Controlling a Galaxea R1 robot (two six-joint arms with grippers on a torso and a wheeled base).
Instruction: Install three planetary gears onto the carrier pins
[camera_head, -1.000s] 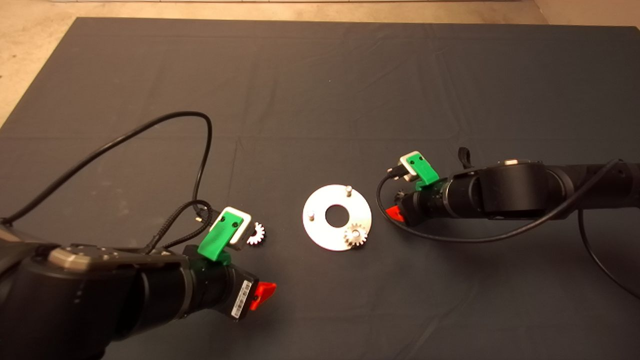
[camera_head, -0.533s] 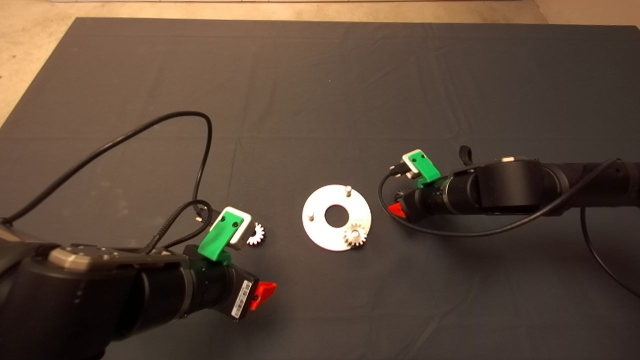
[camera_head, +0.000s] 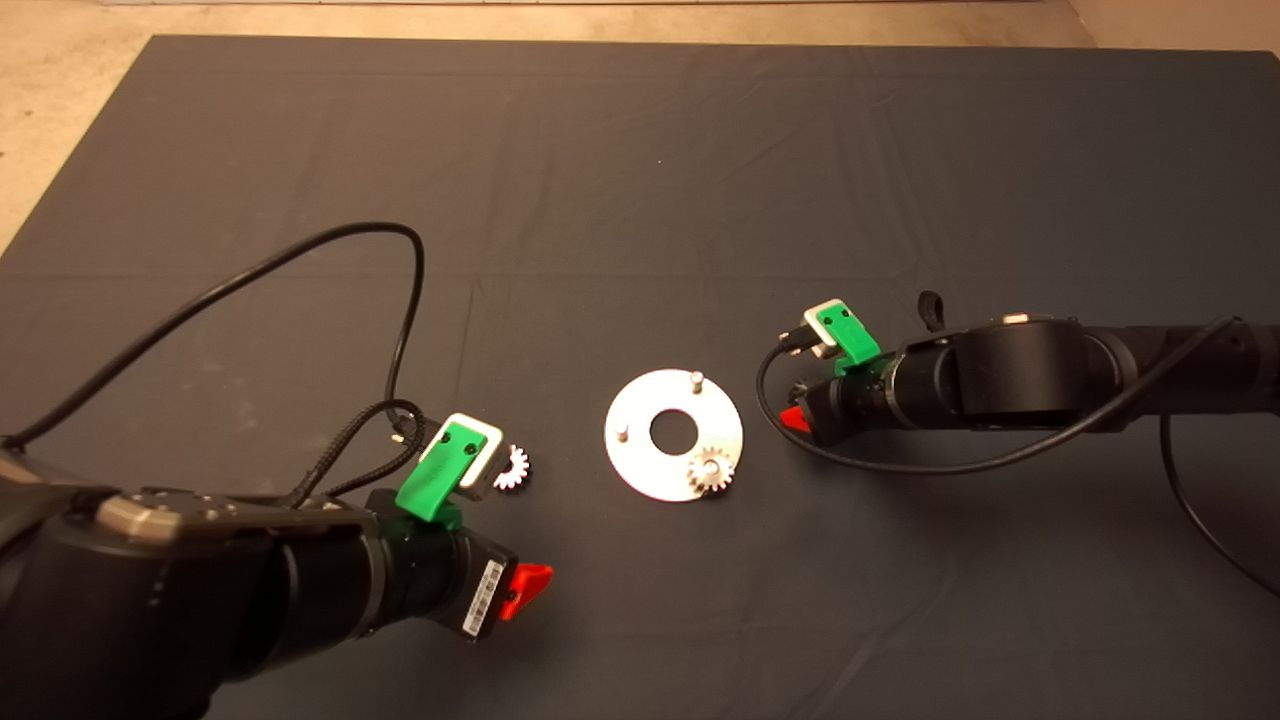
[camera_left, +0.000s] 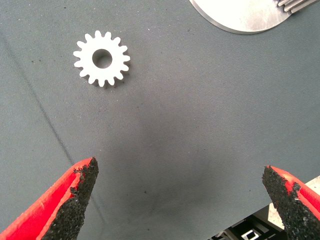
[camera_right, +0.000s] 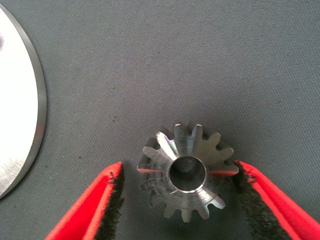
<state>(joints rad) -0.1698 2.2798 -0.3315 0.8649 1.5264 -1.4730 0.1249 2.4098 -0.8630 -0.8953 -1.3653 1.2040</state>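
Dark matting (camera_head: 640, 150) covered the table, with both arms reaching in over it. At its middle lay the disc (camera_head: 640, 465), one gear (camera_head: 711, 470) already seated on a pin — two pins (camera_head: 697, 379) stood bare. The left gripper (camera_left: 182, 200) hung spread wide and empty, near a bright gear (camera_left: 102, 58) lying flat. The right gripper (camera_right: 177, 200) straddled a darker gear (camera_right: 187, 172) beside the disc, fingers (camera_right: 107, 200) not clearly pinching yet. Fetching the second gear seemed in hand; next, a firm, level squeeze.

Shiny metal disc (camera_head: 673, 462); matt woven cloth mat (camera_head: 640, 180); machined steel gear (camera_right: 187, 172).
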